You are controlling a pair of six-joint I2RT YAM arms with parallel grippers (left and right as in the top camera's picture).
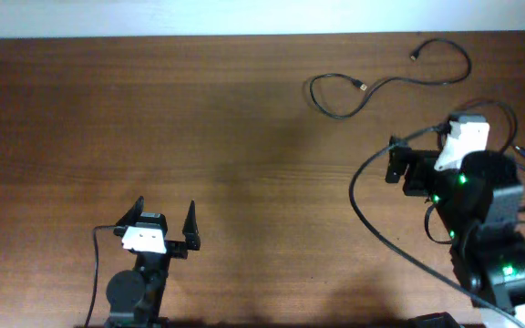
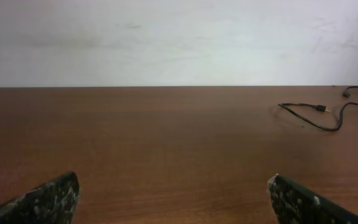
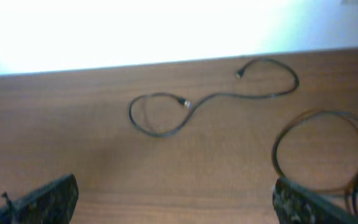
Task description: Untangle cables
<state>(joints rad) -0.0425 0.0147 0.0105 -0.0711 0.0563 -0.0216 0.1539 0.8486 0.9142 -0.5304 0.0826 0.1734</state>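
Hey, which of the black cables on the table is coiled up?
The thin black cable nearest the right gripper, wound in overlapping rings. The other thin black cord lies strung out with one small loop.

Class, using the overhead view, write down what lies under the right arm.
Loops and a plug end of a coiled cable stick out from beneath the right arm. The arm covers the rest of the coil, so how it crosses there cannot be seen.

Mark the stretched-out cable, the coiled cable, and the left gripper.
stretched-out cable [image 3: 253, 96], right wrist view, middle of its straight run.
coiled cable [image 3: 275, 149], right wrist view, left arc of the loop.
left gripper [image 1: 165, 206], overhead view, midway between its open fingertips.
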